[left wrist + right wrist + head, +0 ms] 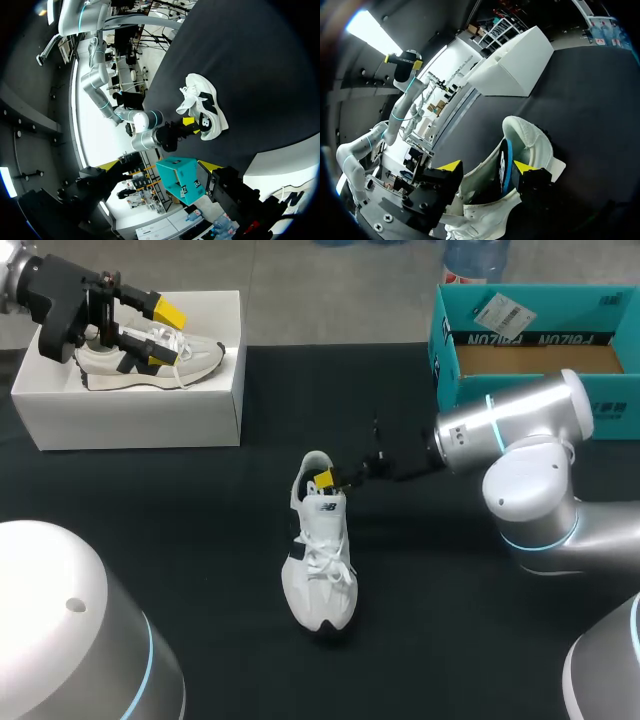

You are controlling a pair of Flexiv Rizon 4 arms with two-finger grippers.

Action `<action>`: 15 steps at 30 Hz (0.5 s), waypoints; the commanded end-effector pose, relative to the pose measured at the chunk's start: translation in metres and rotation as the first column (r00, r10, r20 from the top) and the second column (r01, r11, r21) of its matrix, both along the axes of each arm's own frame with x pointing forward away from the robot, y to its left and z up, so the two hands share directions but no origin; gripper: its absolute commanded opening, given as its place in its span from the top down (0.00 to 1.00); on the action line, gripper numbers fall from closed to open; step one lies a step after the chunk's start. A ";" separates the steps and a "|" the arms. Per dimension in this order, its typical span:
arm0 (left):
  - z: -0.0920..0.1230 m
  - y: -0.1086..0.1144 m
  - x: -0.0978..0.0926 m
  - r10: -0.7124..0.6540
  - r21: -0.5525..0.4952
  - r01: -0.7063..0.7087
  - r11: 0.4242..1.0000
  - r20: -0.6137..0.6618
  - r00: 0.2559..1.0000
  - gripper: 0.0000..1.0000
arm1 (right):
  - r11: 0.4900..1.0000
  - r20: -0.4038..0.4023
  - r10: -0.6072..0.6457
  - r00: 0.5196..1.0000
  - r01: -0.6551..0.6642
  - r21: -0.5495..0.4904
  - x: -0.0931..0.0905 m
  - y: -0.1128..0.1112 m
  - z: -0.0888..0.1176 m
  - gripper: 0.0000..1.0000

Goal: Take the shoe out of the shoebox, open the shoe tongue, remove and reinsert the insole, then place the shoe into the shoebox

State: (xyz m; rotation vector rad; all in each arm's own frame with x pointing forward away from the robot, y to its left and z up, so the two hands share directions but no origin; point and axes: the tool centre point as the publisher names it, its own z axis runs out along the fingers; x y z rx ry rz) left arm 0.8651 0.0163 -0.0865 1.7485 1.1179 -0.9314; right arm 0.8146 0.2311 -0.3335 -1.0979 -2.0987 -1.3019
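**Shoe [318, 570] out, insole [504, 167] step in hand**

Far left: left gripper [164, 336] over white box [130, 415] and second shoe [195, 355], fingers wide, holding nothing, likely out of the way on purpose. Mid-table: shoe on its sole, toe toward robot. Right gripper [486, 167] at heel opening, fingers wide astride insole standing on edge inside, seemingly for pinching it. Far right: teal box [520, 395] open; white box waiting for return.
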 end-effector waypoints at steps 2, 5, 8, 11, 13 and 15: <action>0.001 0.000 0.000 -0.001 0.004 0.001 1.000 0.001 1.000 0.00 | 0.999 -0.002 0.008 1.000 -0.009 -0.033 0.005 -0.002 0.009 0.25; 0.001 0.000 0.000 -0.001 0.004 0.001 1.000 0.001 1.000 0.00 | 0.998 -0.002 -0.001 1.000 0.001 -0.057 0.007 -0.004 0.015 0.22; 0.001 0.000 0.000 -0.001 0.004 0.001 1.000 0.001 1.000 0.00 | 0.995 -0.025 -0.024 0.999 0.021 -0.101 0.008 -0.008 0.024 0.26; 0.001 0.000 0.000 -0.001 0.004 0.001 1.000 0.001 1.000 0.00 | 0.989 -0.055 -0.051 0.997 0.043 -0.144 0.010 -0.010 0.032 0.53; 0.001 0.000 0.000 -0.001 0.004 0.001 1.000 0.001 1.000 0.00 | 0.986 -0.067 -0.072 0.995 0.061 -0.157 0.011 -0.009 0.035 0.64; 0.001 0.000 0.000 -0.001 0.004 0.001 1.000 0.001 1.000 0.00 | 0.983 -0.069 -0.097 0.993 0.084 -0.165 0.012 -0.009 0.038 0.72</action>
